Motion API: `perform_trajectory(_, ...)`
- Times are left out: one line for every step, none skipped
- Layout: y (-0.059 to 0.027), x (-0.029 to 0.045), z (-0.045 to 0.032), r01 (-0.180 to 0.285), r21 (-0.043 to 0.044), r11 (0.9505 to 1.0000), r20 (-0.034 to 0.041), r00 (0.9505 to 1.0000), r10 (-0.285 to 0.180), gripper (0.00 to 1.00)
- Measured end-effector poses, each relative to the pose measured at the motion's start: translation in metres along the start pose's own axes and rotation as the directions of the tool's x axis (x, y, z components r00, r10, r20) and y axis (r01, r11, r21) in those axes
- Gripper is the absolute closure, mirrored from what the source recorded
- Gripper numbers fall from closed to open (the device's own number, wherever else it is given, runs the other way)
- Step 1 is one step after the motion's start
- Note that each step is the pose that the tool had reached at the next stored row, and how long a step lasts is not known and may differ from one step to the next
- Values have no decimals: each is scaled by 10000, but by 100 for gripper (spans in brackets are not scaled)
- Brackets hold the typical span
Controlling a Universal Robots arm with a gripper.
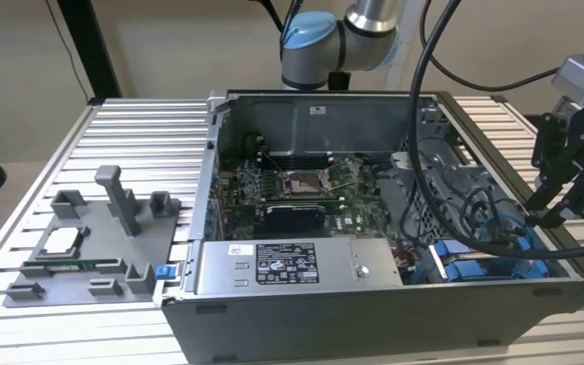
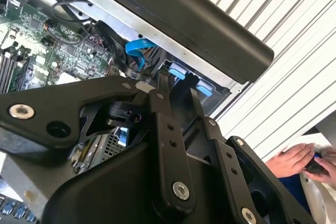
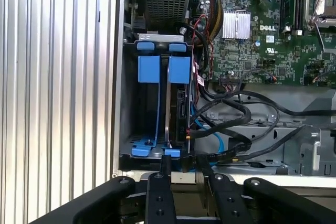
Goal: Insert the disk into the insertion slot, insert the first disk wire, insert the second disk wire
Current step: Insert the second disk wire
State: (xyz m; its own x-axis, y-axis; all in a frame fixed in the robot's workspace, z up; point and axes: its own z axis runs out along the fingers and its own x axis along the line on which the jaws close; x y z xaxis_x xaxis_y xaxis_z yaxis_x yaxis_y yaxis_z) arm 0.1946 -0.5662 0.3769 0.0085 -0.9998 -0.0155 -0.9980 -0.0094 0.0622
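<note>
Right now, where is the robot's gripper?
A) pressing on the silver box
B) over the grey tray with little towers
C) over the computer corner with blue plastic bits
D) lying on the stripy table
C: in the exterior view the gripper hangs above the corner of the computer case that holds the blue-railed insertion slot, away from the grey fixture tray.

Bright blue is seen on the rails and tabs of the insertion slot (image 3: 148, 70), framed in grey perforated metal. The motherboard (image 3: 262, 40) is shown green, crossed by black cables (image 3: 239, 109) and one light-blue cable (image 3: 214, 138). The gripper (image 3: 183, 159) is rendered black. In the exterior view, a silver, white-labelled power-supply box (image 1: 292, 266), a grey fixture tray (image 1: 64, 283) and a silver ribbed table (image 1: 140, 129) are picked out.
</note>
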Motion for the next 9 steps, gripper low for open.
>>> perform_trajectory(0,0,0,0,0,10000,0,10000,0,0)
perform_trajectory(0,0,0,0,0,10000,0,10000,0,0)
perform_trajectory(0,0,3,0,0,10000,3,10000,0,0)
perform_trajectory(-1,0,8,1,0,10000,10,10000,-1,0)
perform_trajectory(-1,0,14,1,0,10000,18,10000,-1,0)
perform_trajectory(-2,0,20,2,0,10000,23,10000,-2,0)
perform_trajectory(-2,0,28,2,0,10000,31,10000,-2,0)
perform_trajectory(-3,0,37,2,0,10000,39,10000,-2,0)
perform_trajectory(-3,0,42,4,-1,10000,46,10000,-4,0)
